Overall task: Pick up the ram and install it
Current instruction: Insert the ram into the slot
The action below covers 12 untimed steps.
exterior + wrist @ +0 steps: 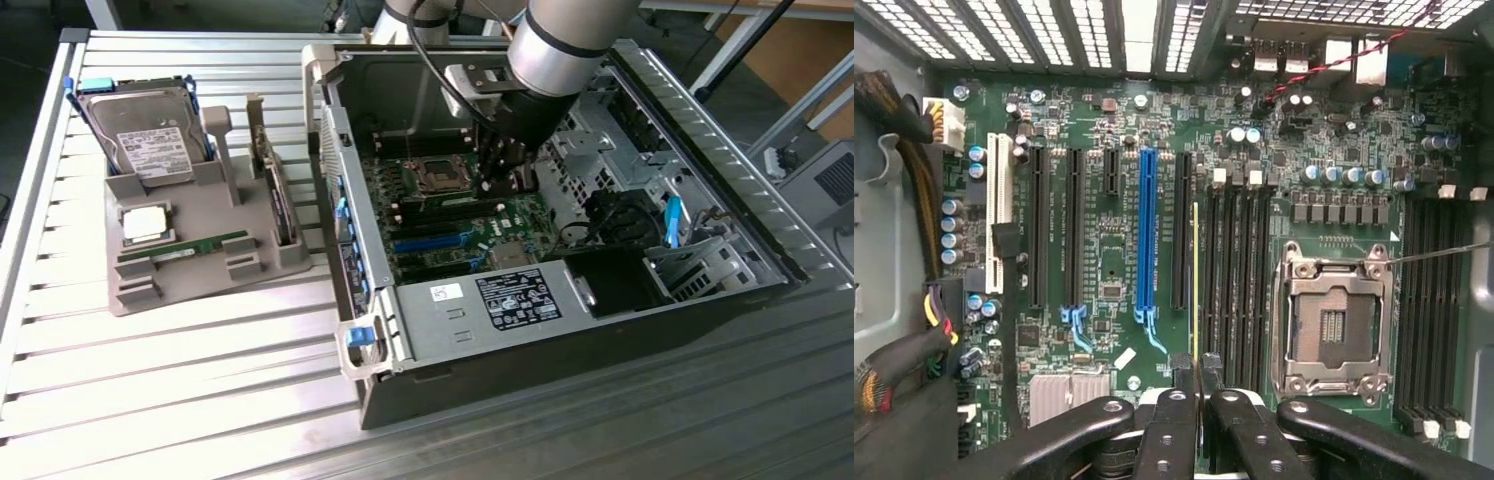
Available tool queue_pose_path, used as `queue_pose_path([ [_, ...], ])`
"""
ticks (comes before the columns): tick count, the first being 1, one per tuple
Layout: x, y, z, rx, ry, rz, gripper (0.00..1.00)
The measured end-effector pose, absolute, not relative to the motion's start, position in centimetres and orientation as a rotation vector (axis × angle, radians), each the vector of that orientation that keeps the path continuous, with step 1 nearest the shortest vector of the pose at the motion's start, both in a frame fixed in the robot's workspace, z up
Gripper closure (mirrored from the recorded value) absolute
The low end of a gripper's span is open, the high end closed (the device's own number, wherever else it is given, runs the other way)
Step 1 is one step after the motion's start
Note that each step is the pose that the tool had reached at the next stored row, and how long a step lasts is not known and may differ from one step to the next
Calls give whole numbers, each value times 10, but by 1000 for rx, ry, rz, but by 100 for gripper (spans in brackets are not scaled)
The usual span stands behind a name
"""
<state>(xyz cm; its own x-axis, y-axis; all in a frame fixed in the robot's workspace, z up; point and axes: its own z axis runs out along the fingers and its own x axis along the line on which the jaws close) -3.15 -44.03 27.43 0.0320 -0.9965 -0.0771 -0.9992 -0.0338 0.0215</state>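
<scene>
Left of exterior view: grey tray (200, 215) with hard drive (150, 140), silver CPU (144, 222) and a spare green stick (184, 249) lying flat. Centre-right: open PC case (747, 200), gripper (505, 175) down inside over the motherboard (461, 235). Wrist view: fingers (1172, 420) pinched nearly together on the ram (1195, 280), seen edge-on, just beside the black memory slots (1239, 280). Empty CPU socket (1332, 325) is beyond those.

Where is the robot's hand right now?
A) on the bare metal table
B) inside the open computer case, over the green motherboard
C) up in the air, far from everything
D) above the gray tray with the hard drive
B: the exterior view shows the hand reaching down into the open computer case, just above the motherboard.
</scene>
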Motion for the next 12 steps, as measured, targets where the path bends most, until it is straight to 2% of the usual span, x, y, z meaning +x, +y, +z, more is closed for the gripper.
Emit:
queue_pose_path([
  [4, -35, -432, 272, -2237, 2165, 93, 89],
  [12, -36, -427, 265, -2215, 2187, 92, 89],
])
